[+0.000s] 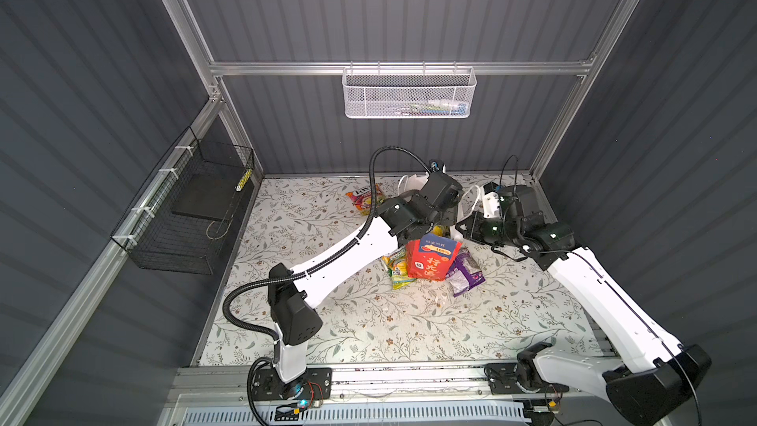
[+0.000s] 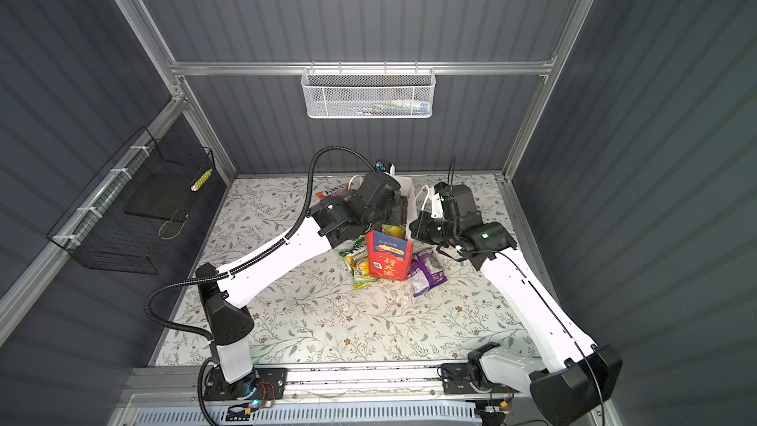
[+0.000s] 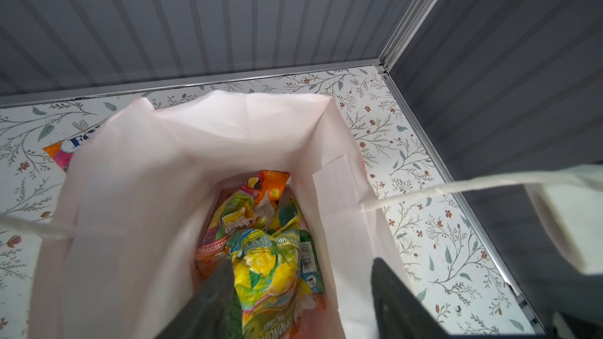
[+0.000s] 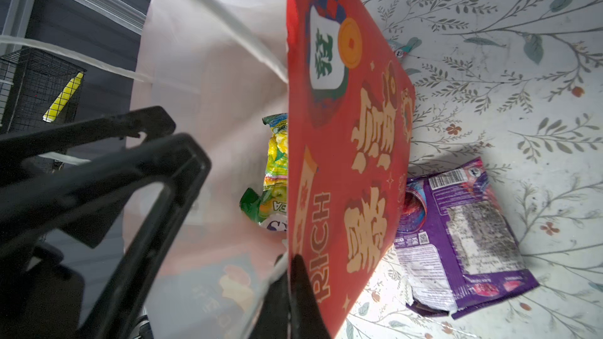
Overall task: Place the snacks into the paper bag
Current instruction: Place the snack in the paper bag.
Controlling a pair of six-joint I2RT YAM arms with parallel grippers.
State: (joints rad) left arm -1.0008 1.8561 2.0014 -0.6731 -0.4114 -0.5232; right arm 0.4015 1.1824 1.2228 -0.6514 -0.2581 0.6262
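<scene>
grey ribbed walls enclose a floral surface (image 1: 409, 329), and a black wire basket (image 1: 184, 215) is hung on the wall at the far left. near the back edge an orange-pink packet (image 1: 363, 198) is seen lying flat, well apart from the rest. next, the left pincer (image 3: 300, 264) is held over the mouth of the paper bag (image 1: 430, 260); its jaws are spread and nothing is pinched between them. below them, inside the bag, a green-yellow packet (image 3: 267, 265) is seen standing on end upon an orange packet (image 3: 267, 180). outside, a second green-yellow packet (image 1: 396, 266) is laid against the bag's left foot, and a purple packet (image 1: 467, 270) against its right. the bag is stood upright at mid-surface, and its rim is pinched by the right pincer (image 4: 290, 269), whose jaws are pressed together on the paper wall. a white cord handle (image 3: 456, 187) is stretched across toward that arm.

several faults can be foreseen. the rim or the cord could be snagged by the spread jaws as they are lifted out, and the light bag could be tipped. if the rim is let go or dragged, the mouth could be folded shut. later packets could be blocked by the one standing on end.
</scene>
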